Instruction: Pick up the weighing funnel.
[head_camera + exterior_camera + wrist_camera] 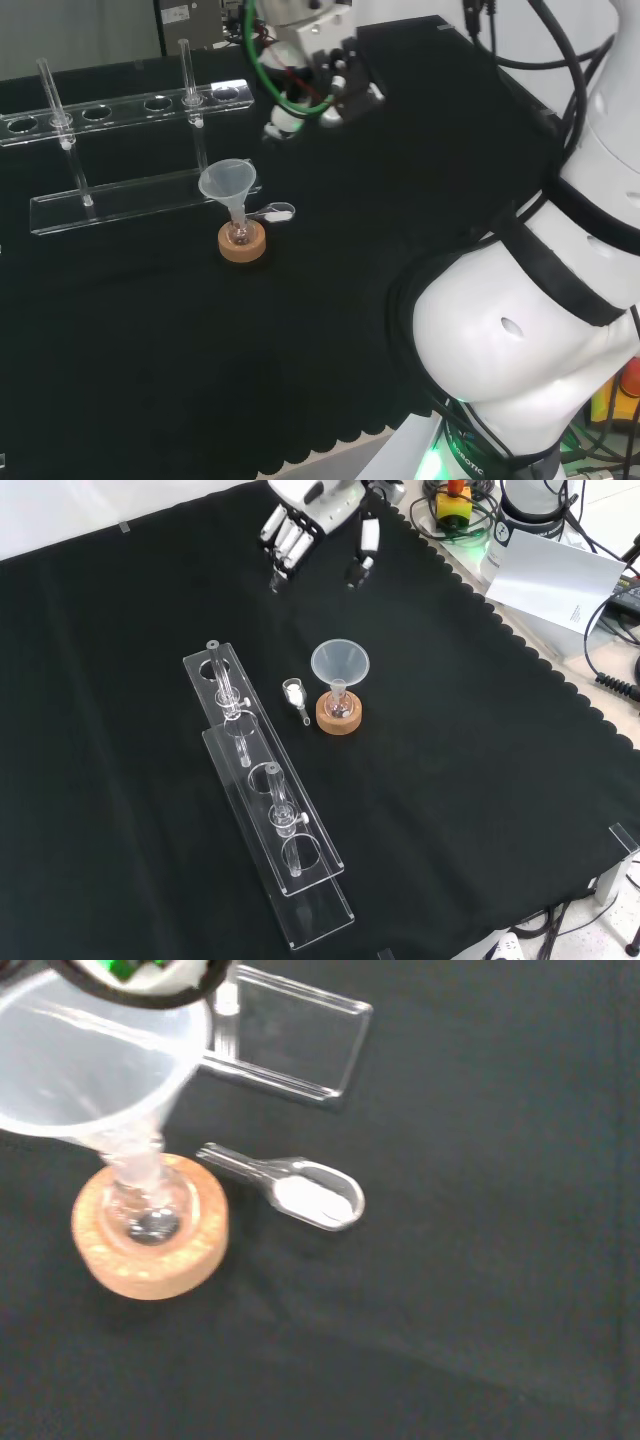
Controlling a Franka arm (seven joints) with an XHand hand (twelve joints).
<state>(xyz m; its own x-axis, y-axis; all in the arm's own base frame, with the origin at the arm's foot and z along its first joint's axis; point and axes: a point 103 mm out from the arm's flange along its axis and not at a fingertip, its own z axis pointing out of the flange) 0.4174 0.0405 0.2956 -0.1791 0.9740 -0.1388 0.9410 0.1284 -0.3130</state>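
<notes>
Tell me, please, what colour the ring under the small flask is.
The cork ring is a light tan-brown, clearest in the wrist view.

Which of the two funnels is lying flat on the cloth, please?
The small weighing funnel, beside the cork ring; the big funnel stands mouth up, its stem in a small flask.

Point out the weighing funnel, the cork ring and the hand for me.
weighing funnel (315, 1198), wrist view, on the bowl of the scoop.
cork ring (150, 1272), wrist view, on its cork rim beside the flask.
hand (292, 535), front view, on its fingers.
</notes>
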